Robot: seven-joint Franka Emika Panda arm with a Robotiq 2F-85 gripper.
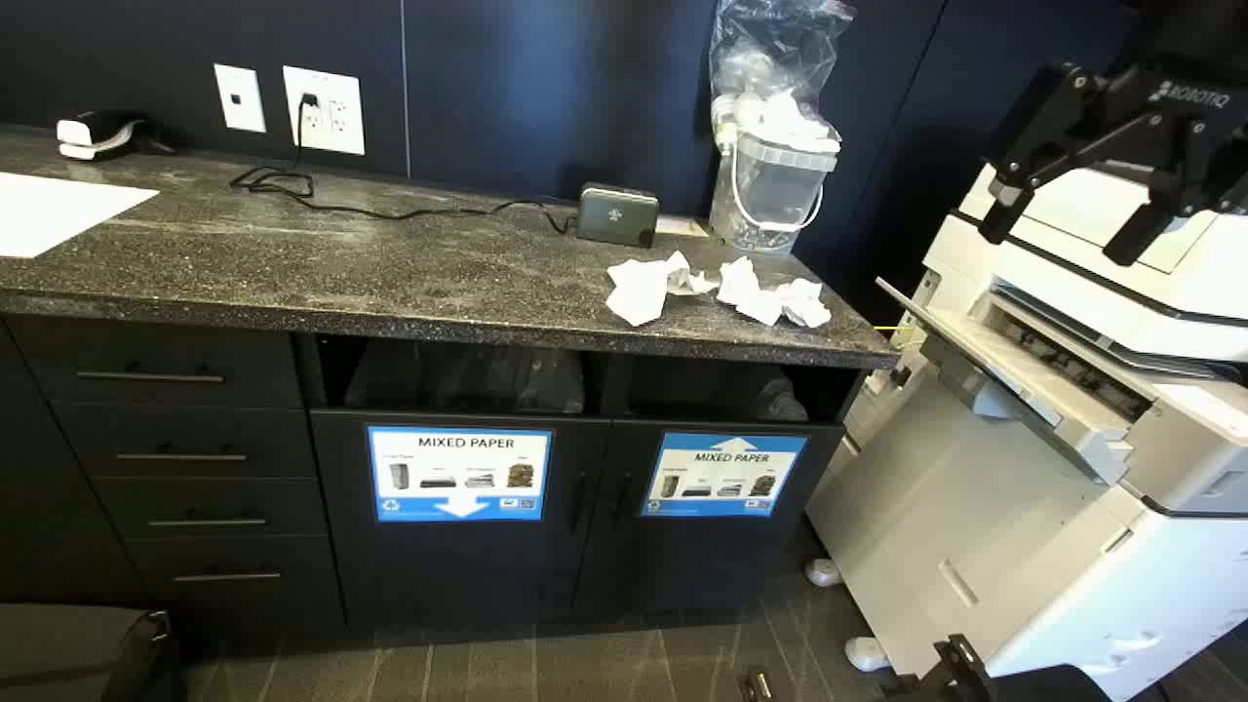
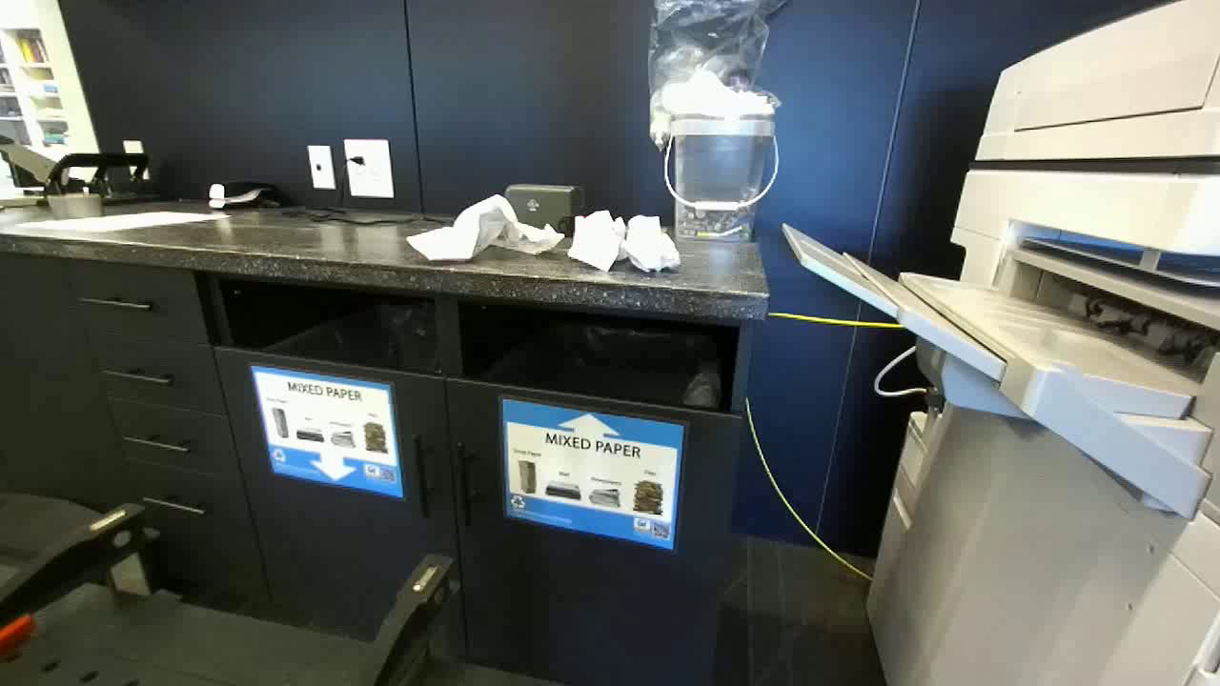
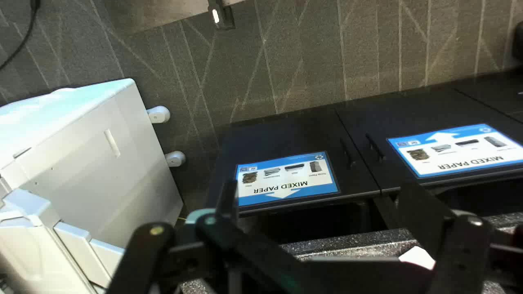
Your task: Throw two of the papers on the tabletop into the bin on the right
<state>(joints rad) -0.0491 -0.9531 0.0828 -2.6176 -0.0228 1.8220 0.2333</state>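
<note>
Gripper (image 1: 1070,228) at upper right in an exterior view, jaws spread wide. Left paper clump (image 1: 642,291) and right paper clump (image 1: 768,302) lie crumpled on the countertop (image 1: 439,268), right of centre, just below the clear bucket (image 1: 780,180). Right-hand bin (image 2: 624,367), dark-lined, shows through the cabinet (image 2: 591,610) opening, mid-frame in an exterior view.

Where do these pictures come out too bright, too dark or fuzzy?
In both exterior views, the crumpled papers look bright and washed out, while the bin slots sink into shadow; in an exterior view, the dark wall carries a blue sheen beside the bucket; in the wrist view, the gripper is dark and soft-edged, and part of the copier washes out pale blue.
</note>
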